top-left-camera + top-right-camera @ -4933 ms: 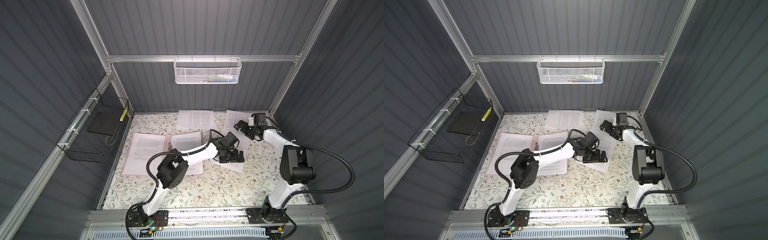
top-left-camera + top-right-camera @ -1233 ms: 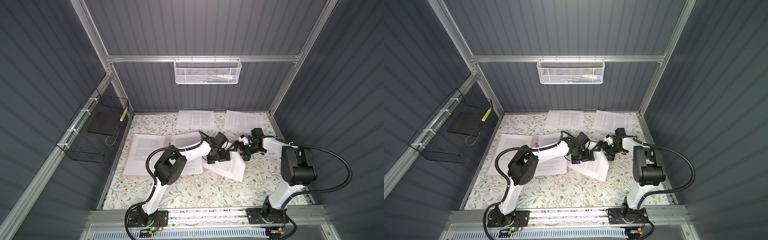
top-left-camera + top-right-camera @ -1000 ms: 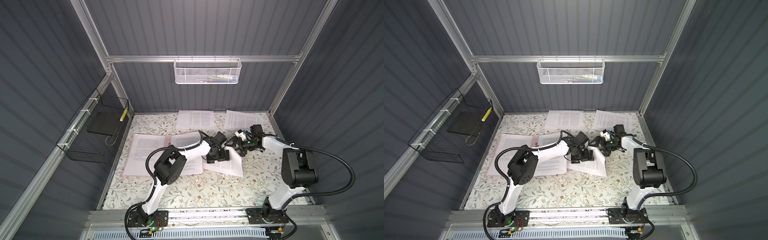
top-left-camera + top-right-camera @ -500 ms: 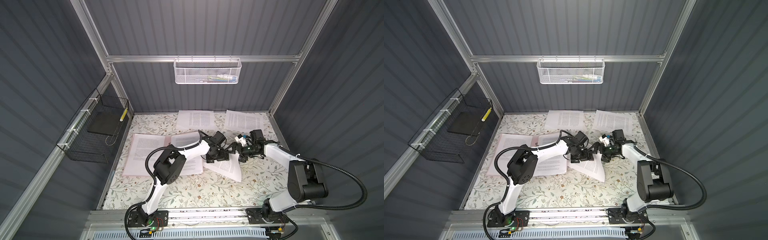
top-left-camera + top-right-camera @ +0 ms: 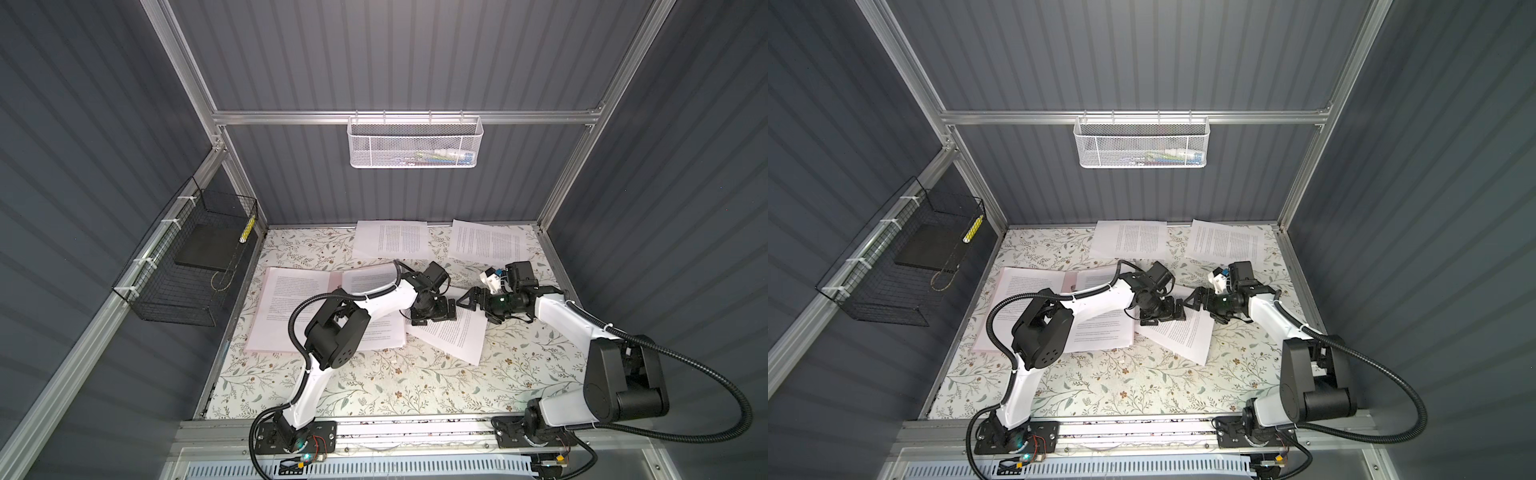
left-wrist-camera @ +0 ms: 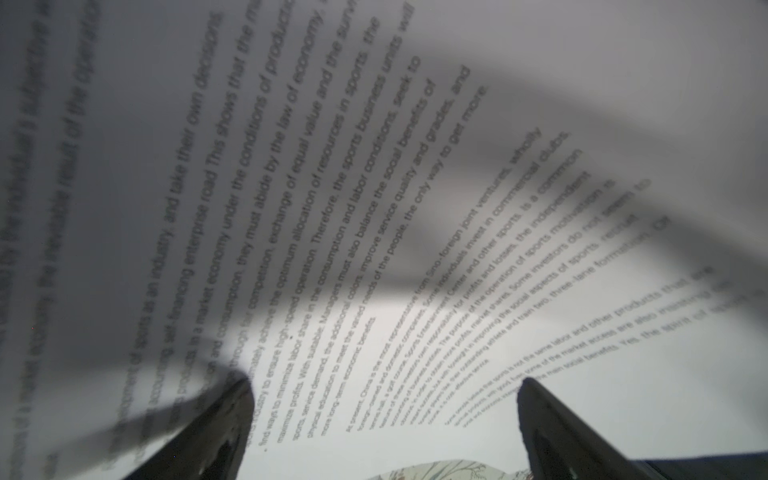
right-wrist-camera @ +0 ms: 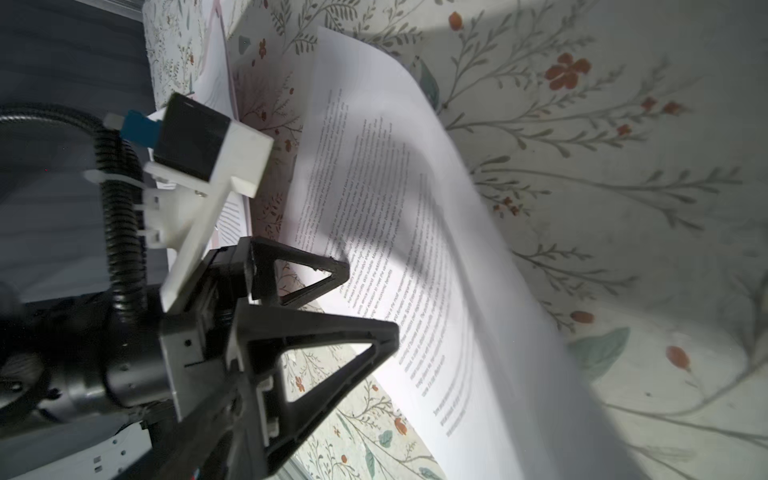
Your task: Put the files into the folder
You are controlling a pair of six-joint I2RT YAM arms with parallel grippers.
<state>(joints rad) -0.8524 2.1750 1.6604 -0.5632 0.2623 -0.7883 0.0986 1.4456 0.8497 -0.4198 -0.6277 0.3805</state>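
The pale pink folder (image 5: 336,277) lies open at the left of the mat, with printed sheets (image 5: 295,303) on both halves. A loose file (image 5: 457,338) lies askew to its right and is also seen in the other top view (image 5: 1183,336). My left gripper (image 5: 434,320) is open, its fingertips (image 6: 245,390) resting on that sheet (image 6: 415,208). The sheet bulges up in front of it. My right gripper (image 5: 473,309) faces it at the sheet's far edge, jaws apart. The right wrist view shows the buckled sheet (image 7: 395,208) and the left gripper (image 7: 370,299). My right gripper's own fingers do not show there.
Two more files (image 5: 390,245) (image 5: 488,247) lie flat along the back wall. A black wire basket (image 5: 187,266) holding a black slab (image 5: 208,249) hangs on the left wall. A white mesh basket (image 5: 415,141) hangs on the back rail. Aluminium posts frame the mat.
My right gripper has slid in toward the left gripper along the sheet's far edge, and the sheet has buckled upward between them. The left gripper has moved down onto the sheet.
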